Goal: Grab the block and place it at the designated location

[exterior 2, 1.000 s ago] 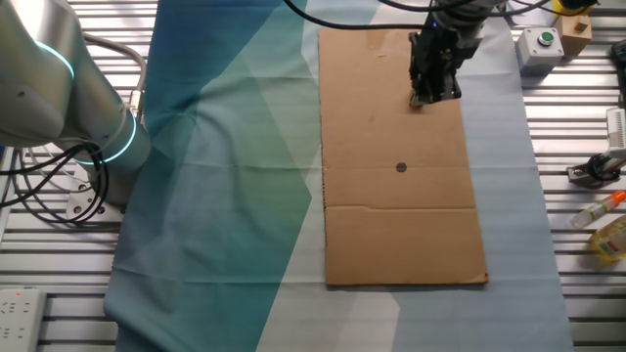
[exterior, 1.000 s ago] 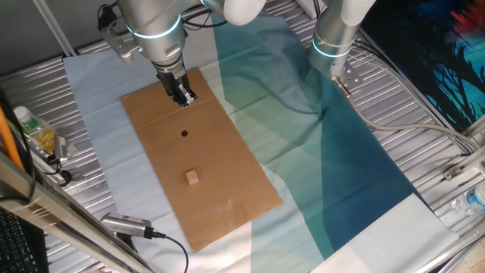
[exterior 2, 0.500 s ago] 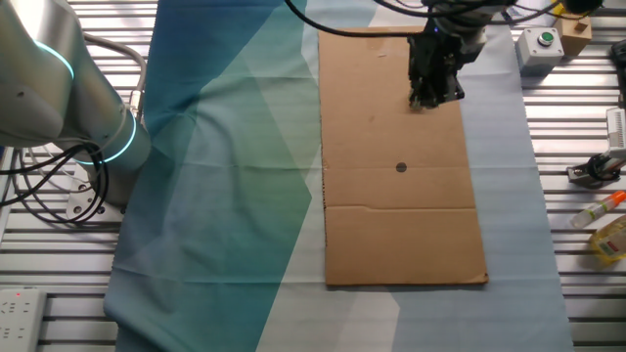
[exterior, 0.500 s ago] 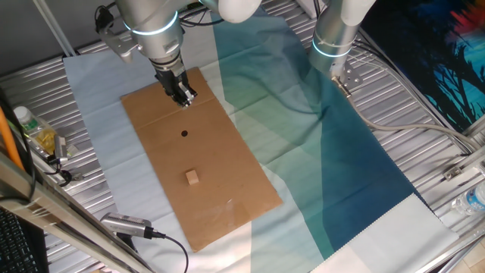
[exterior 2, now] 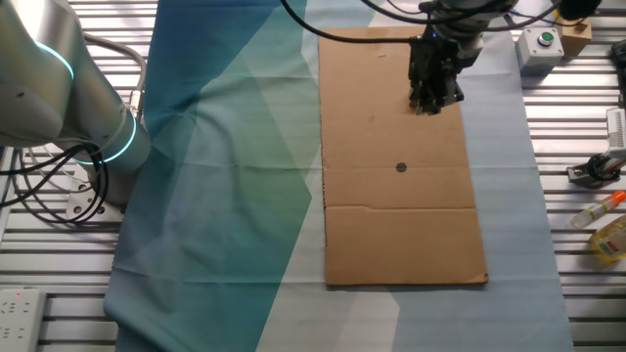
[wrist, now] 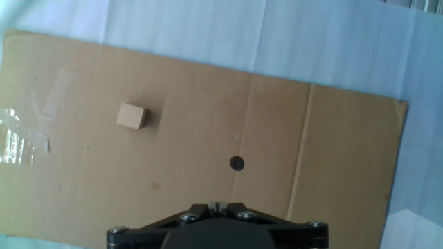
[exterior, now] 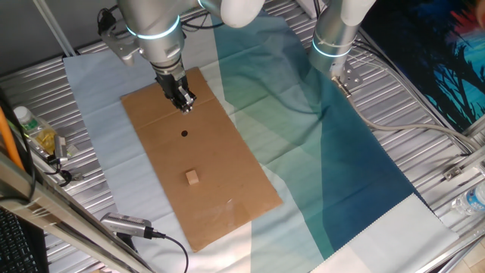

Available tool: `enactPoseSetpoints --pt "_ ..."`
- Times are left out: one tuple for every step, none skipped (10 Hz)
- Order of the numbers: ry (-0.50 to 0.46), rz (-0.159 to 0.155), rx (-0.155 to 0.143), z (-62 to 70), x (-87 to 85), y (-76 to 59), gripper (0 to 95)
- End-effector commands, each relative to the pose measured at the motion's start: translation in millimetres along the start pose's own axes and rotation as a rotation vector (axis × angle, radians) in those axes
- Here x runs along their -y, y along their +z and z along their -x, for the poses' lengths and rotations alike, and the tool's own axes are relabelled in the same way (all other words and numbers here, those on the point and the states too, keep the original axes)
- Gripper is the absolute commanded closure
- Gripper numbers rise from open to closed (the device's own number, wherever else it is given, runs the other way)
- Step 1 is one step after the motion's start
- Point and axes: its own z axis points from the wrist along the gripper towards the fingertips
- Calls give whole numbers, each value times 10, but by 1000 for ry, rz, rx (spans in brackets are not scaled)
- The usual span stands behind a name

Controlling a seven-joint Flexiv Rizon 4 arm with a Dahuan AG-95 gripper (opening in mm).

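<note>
The block (exterior: 192, 177) (wrist: 131, 115) sits flat on the cardboard sheet (exterior: 220, 189) (exterior 2: 391, 235) (wrist: 173, 200), alone, with bare cardboard on every side of it. In one fixed view it lies toward the near end of the sheet, roughly midway between the two long edges. In the other fixed view the block is not visible; the arm may hide it. A patch of clear tape (wrist: 17, 142) shines on the cardboard beyond the block, near the short edge.

The black dot (exterior: 184, 134) (exterior 2: 401, 167) (wrist: 237, 163) lies well apart from the block, nearer the middle of the sheet, just beside a fold crease (wrist: 246, 131) that crosses the cardboard. Open cardboard runs between block and dot, with nothing standing on it.

The gripper (exterior: 184, 101) (exterior 2: 434, 98) hangs above the far part of the sheet, on the other side of the dot from the block, holding nothing. Its fingers look drawn close together in the fixed views, but whether they meet cannot be told; the hand view shows them close together at the bottom edge.

Around the cardboard lies pale cloth (exterior: 91, 98), with a blue-green cloth (exterior: 318, 144) (exterior 2: 235, 166) along one long edge. Bottles (exterior: 34, 130) and a cable (exterior: 163, 243) lie off the sheet on the metal table (exterior: 424, 136).
</note>
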Motion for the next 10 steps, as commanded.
enactPoseSetpoints --pt "0 -3 5 37 -4 69 760" --pt "1 -4 15 60 -9 120 760" --pt "7 2 25 79 -16 161 570" --pt "16 8 29 94 -26 182 570" --pt "26 11 30 109 -38 186 570" --pt "28 11 31 135 -51 189 570" --pt "34 11 31 164 -66 192 570" --pt "42 12 32 209 -92 197 570" --pt "53 13 33 274 -130 205 570" --pt "59 14 34 323 -157 218 570"
